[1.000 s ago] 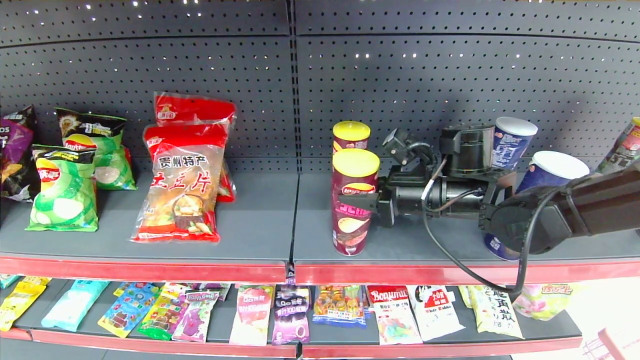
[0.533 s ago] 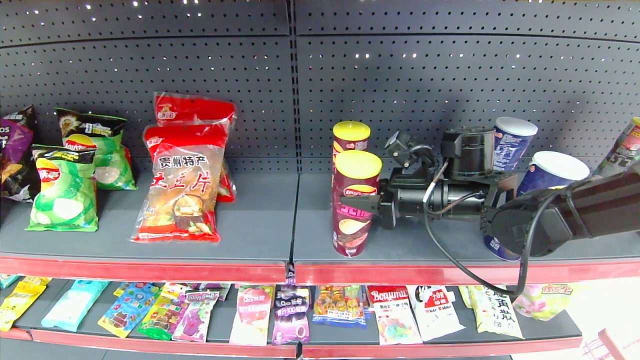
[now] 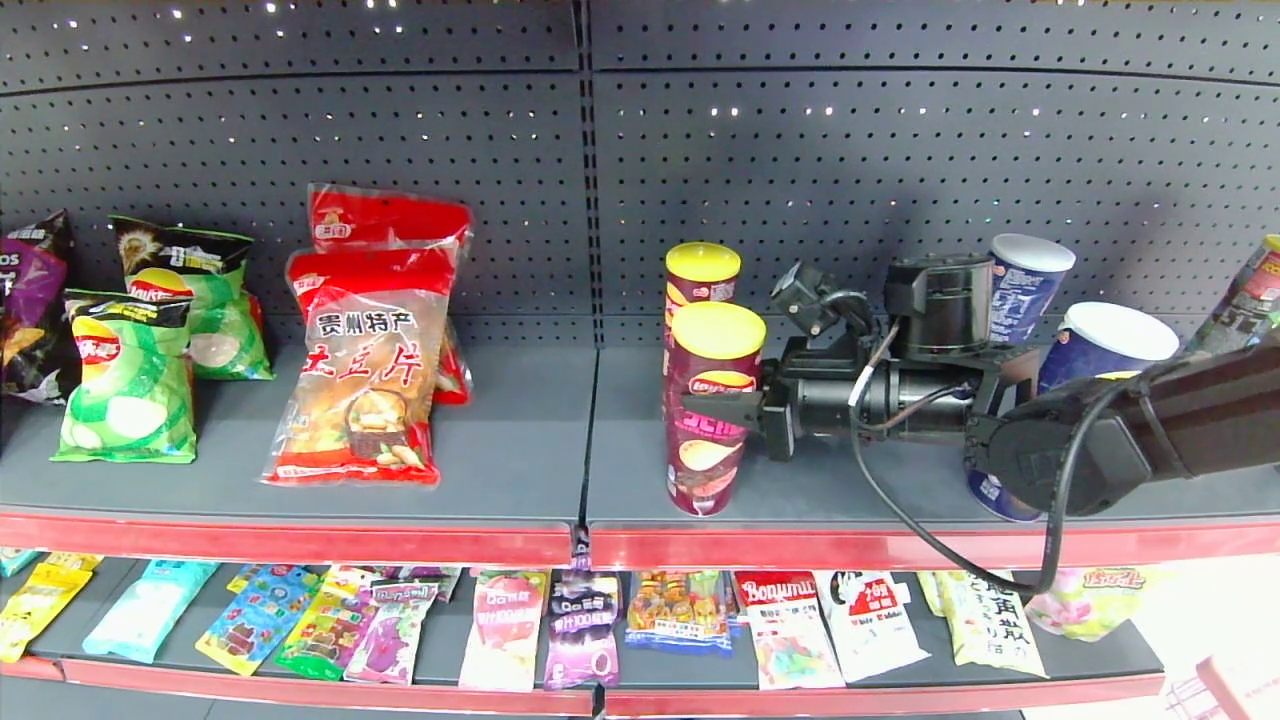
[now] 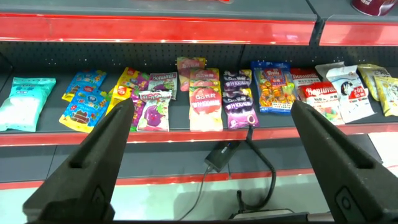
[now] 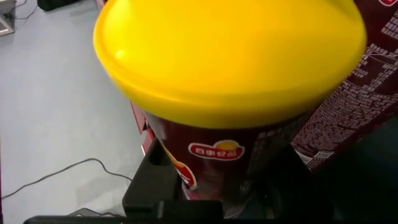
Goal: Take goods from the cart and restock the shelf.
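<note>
Since a second ago the right claw and the chips can in it have barely moved; nothing else on the shelf has shifted.

That claw is closed on the can at mid-height, one finger across its front and the other hidden behind it. The can stands upright near the front edge of the upper shelf, just right of the seam between the two boards — whether its base touches the board I cannot tell. From the right wrist its yellow lid looms close.

Maroon cans with yellow lids: two, the held one and a second can right behind it toward the back wall. Blue cups with white lids: two, one cup at the back, the other cup nearer the front, both behind the right arm. At the shelf's right end, one tilted can is cut off by the frame.

Toward the left end are two red bags, front and rear, two green chip bags, and one purple bag.

The left claw hangs low with its fingers spread wide, holding nothing, facing the lower shelf and its row of candy packets.
</note>
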Motion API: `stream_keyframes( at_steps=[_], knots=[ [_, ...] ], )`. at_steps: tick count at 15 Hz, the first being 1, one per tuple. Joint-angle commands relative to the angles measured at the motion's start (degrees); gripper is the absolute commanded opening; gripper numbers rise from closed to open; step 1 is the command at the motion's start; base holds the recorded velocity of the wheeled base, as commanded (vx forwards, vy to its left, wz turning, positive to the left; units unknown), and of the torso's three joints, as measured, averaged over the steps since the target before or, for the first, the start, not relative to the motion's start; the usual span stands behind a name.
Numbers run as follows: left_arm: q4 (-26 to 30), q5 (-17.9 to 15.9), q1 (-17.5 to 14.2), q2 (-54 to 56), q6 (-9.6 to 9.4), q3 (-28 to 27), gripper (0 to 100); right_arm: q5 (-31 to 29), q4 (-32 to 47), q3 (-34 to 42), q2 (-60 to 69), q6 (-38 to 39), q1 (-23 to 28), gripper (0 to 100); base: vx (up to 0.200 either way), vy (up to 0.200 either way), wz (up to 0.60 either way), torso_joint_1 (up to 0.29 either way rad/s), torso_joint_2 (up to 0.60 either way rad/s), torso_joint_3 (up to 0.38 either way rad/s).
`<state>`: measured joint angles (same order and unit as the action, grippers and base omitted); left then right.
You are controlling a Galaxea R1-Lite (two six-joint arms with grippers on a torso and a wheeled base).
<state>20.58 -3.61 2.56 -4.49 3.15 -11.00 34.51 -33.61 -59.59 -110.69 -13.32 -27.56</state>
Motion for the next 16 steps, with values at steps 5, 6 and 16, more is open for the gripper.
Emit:
stream_keyframes(
  at_steps=[5, 6, 16],
  knots=[
    [-0.01, 0.0, -0.01, -0.08, 0.02, 0.01, 100, 0.12, -0.05, 1.32, 0.83, 0.05, -0.21, 0, 0.0, 0.0, 0.0, 0.0, 0.0, 0.0],
    [-0.01, -0.08, -0.01, 0.09, 0.02, 0.01, 100, 0.03, -0.05, 1.4, 0.83, -0.04, -0.21, 0, 0.0, 0.0, 0.0, 0.0, 0.0, 0.0],
    [-0.01, -0.08, -0.01, 0.18, 0.02, 0.01, 100, -0.5, 0.04, 2.37, 2.59, 0.14, 0.05, 100, 0.0, 0.0, 0.0, 0.0, 0.0, 0.0]
  ],
)
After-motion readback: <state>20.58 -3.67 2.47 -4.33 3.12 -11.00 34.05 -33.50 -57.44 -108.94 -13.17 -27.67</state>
